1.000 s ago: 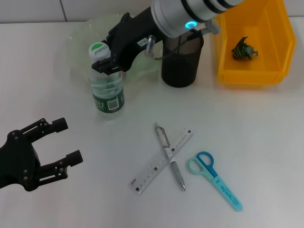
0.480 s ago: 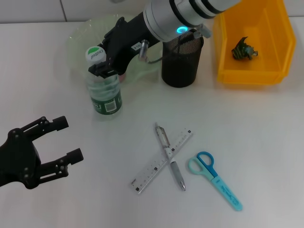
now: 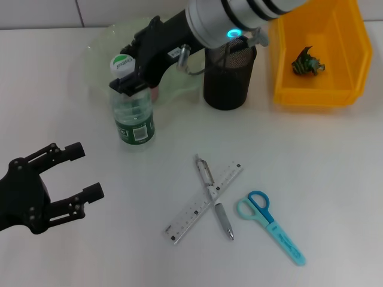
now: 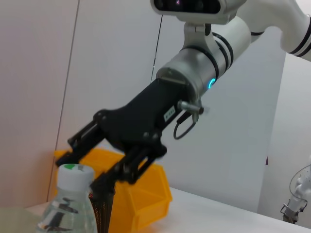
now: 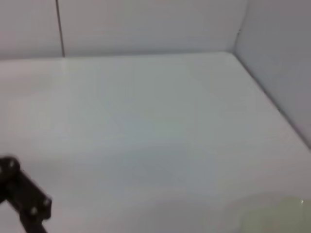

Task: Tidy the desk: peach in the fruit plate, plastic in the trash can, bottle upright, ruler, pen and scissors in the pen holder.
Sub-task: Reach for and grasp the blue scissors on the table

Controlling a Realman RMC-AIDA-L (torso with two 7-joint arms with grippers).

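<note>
Bottle shifted a touch left w/ right gripper since a sec ago, now upright in front of fruit plate.

Right gripper's fingers sit either side of the bottle neck under the cap; can't tell if clamped or letting go. Left gripper idle near-left, fingers spread, empty. Plastic already in trash can. Ruler, pen, scissors lie on desk, not yet in pen holder. Bottle step looks about done.

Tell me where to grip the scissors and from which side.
Grip the scissors across the straight closed blades, below the ring handles, coming straight down from above: they lie flat on the table, apart from the pen and ruler, so a top-down pinch looks safest.
</note>
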